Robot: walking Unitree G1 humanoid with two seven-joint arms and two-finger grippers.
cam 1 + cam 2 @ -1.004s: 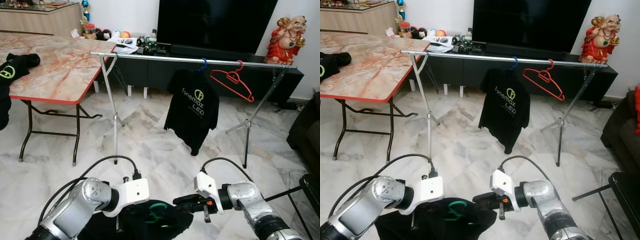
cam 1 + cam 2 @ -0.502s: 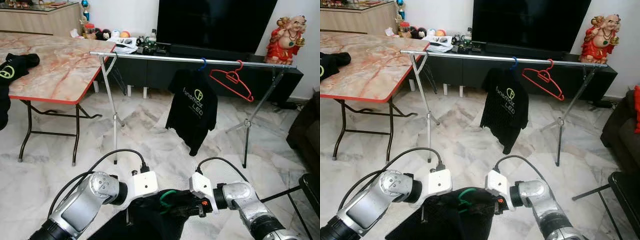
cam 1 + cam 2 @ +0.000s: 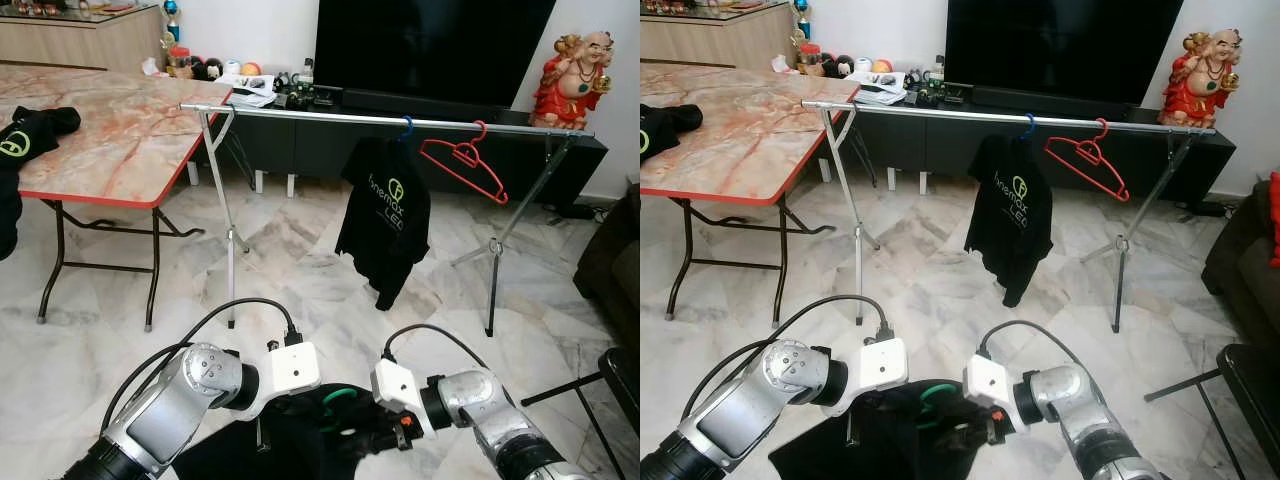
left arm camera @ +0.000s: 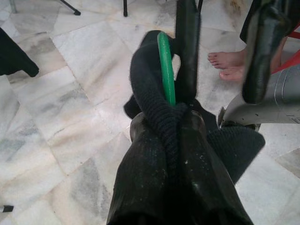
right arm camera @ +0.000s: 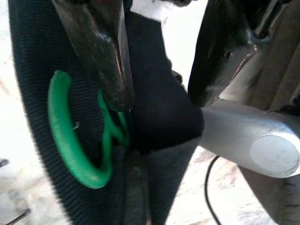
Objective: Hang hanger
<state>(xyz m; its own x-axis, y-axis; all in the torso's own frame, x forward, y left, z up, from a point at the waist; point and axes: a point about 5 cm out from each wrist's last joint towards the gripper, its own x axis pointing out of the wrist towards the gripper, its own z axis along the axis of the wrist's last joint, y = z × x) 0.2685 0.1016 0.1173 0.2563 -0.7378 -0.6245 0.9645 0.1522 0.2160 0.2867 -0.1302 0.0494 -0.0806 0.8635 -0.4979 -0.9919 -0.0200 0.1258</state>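
Note:
A black shirt (image 3: 290, 445) on a green hanger, its hook (image 3: 335, 400) sticking up, is held low in front of me. My left gripper (image 4: 171, 140) is shut on the shirt's collar just below the hook (image 4: 165, 65). My right gripper (image 5: 159, 84) is open at the collar from the other side. One of its fingers (image 5: 96, 51) lies against the hook's neck (image 5: 70, 136). Ahead stands the clothes rack with its steel rail (image 3: 320, 115). A black printed shirt (image 3: 385, 215) and an empty red hanger (image 3: 465, 160) hang on it.
A folding table (image 3: 110, 130) with dark shirts (image 3: 30, 135) on it stands at the left. Behind the rack are a TV console (image 3: 300, 140) and a red statue (image 3: 570, 80). A dark chair (image 3: 625, 380) is at the right. A person's bare feet (image 4: 227, 65) are nearby.
My right gripper has moved left to the green hook and now straddles the collar. The left arm has moved the shirt only a little. The hanging shirt has swung a little.

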